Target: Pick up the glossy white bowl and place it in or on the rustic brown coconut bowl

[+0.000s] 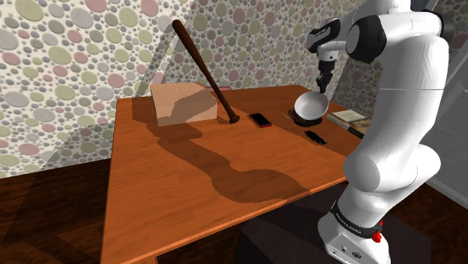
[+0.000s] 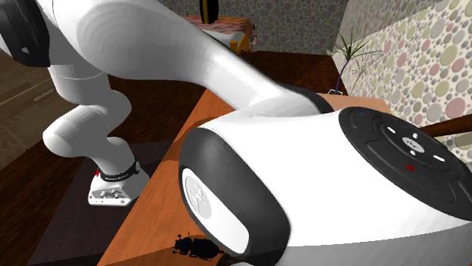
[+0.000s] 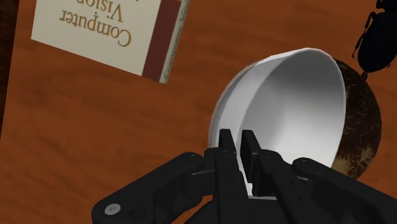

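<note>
Wrist view: jaws nearly closed, pinching the rim of the white bowl [image 3: 299,108], which hangs tilted in front of the brown coconut bowl [image 3: 359,137]; that one peeks out behind it, next to a black beetle figure [image 3: 378,41]. Shoulder view puts the held bowl near the tabletop's [image 1: 172,187] 2 o'clock corner, apparently lifted clear, with a book [image 1: 349,116] at the bowl's 3 o'clock. Step in hand looks like the lifting: keep the rim pinched and raise the white bowl up and away from the coconut bowl, which stays on the table.
</note>
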Controlling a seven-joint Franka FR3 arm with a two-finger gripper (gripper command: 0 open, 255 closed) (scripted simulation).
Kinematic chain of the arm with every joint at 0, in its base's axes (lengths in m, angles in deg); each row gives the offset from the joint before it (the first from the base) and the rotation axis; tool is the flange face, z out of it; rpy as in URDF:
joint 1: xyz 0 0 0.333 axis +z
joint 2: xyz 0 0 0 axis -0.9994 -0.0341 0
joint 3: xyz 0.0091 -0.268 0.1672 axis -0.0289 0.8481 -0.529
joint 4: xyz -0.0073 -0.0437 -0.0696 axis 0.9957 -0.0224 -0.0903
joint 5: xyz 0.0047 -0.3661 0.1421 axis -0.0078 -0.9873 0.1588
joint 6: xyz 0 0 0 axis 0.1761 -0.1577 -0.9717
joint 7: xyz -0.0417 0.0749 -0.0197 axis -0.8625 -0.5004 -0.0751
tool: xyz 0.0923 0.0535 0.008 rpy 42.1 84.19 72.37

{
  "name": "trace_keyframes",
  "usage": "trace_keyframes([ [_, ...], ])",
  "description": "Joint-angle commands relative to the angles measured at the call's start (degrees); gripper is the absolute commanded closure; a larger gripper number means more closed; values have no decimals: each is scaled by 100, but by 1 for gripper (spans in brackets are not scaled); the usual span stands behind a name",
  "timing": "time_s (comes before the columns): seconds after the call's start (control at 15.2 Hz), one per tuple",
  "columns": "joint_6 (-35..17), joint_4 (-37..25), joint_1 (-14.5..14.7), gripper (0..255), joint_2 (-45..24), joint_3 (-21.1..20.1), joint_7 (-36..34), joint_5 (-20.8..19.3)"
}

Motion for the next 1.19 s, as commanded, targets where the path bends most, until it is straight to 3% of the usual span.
trace_keyframes([
  [0.0, -149, 125, 0, 255, -21, -4, -14, 5],
  [0.2, -208, 163, -4, 255, -48, -8, -18, 14],
  [0.26, -208, 163, -4, 0, -48, -8, -18, 14],
  [0.4, -1556, 905, 544, 0, 242, 180, -799, -1127],
  [1.12, -2041, 1069, 390, 0, -64, 183, -736, -1021],
])
